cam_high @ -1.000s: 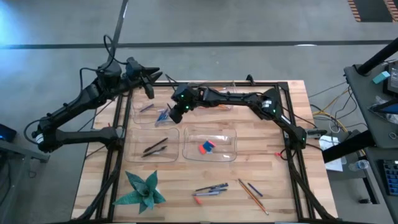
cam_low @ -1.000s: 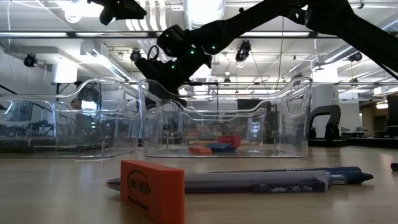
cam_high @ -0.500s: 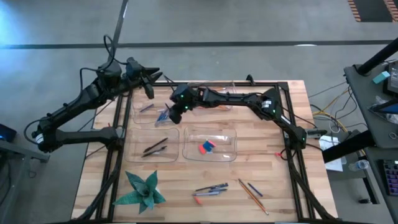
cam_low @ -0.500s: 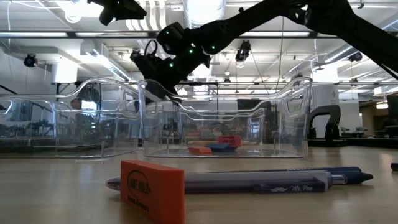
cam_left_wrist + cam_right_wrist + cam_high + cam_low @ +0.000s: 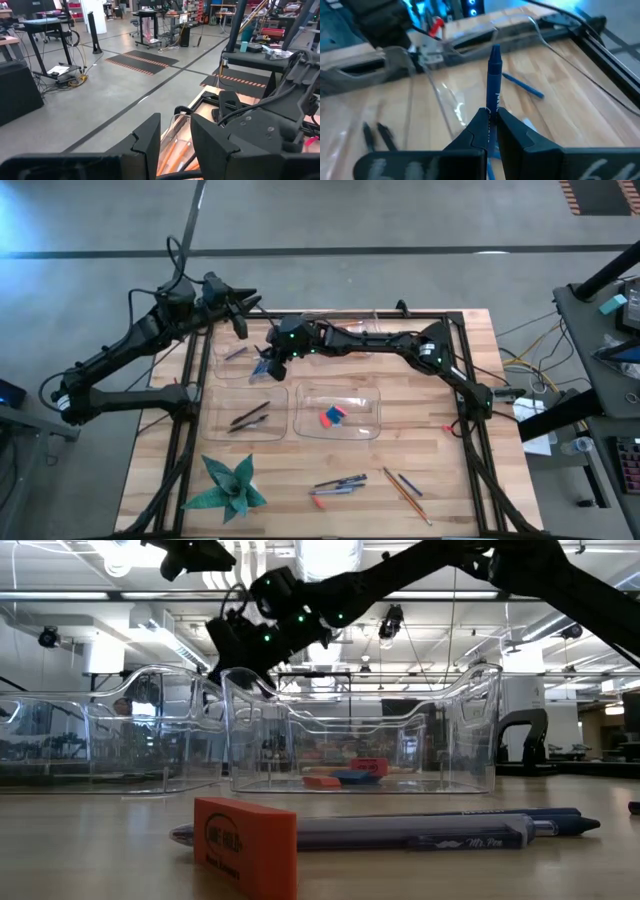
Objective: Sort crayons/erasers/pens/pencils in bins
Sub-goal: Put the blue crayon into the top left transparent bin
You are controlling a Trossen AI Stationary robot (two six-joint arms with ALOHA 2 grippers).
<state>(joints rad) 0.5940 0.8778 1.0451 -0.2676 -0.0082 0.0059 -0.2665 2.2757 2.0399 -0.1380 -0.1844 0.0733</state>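
The right gripper [image 5: 264, 367] has moved a little toward the left edge of the wooden tabletop [image 5: 430, 430] since a moment ago. It has also come up a bit in the low view. Its two dark fingers [image 5: 517, 131] are pinched tight on a long, thin blue pen [image 5: 494, 85], which sticks straight out past the tips. The gripper now hangs over the clear plastic bin [image 5: 218, 366] near the far left corner of the tabletop, and another blue pen [image 5: 522, 84] already lies inside it.

So the pen is now over its bin, and I think the next step is to let it go there.

The left gripper [image 5: 243, 305] waits just past the far edge of the tabletop, near the far left corner. Its fingers [image 5: 147, 137] stand a little apart and hold nothing.

The clear bin with black pens [image 5: 249, 415] sits nearer the front, on the left. The clear bin with the pink and blue erasers [image 5: 332, 416] is next to it, near the middle. More pens [image 5: 340, 482], an orange eraser [image 5: 318, 502] and thin orange pencils [image 5: 405, 494] still lie near the front edge, so a lot of sorting is left. A green folded-paper star [image 5: 228, 486] sits near the front left corner
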